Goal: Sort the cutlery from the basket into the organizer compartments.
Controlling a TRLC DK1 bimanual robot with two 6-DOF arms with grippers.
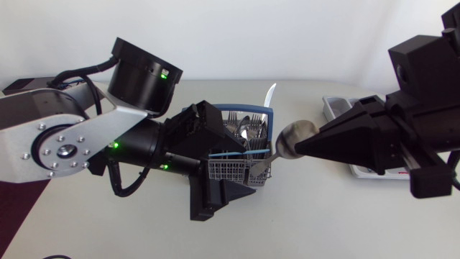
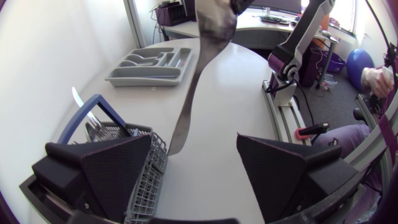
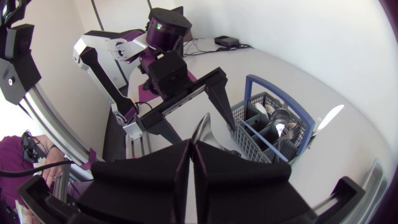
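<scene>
The grey mesh basket (image 1: pixel 231 171) with a blue handle holds several forks and spoons. My right gripper (image 1: pixel 300 147) hangs just right of it, shut on a metal spoon (image 1: pixel 291 137) whose handle slants down to the basket's front corner. In the right wrist view the spoon (image 3: pixel 203 127) sticks out past the closed fingertips of the right gripper (image 3: pixel 191 148), with the basket (image 3: pixel 261 127) ahead. My left gripper (image 1: pixel 233 164) stands open in front of and above the basket's near side. In its own view the left gripper (image 2: pixel 199 180) has the spoon (image 2: pixel 189 93) hanging ahead of its gap. The grey organizer (image 2: pixel 149 68) lies beyond.
A white-handled knife (image 1: pixel 269 93) stands up out of the basket's far side. The organizer (image 1: pixel 336 108) sits at the table's right, mostly hidden behind my right arm, with cutlery in its compartments. The table's curved edge runs close behind the basket.
</scene>
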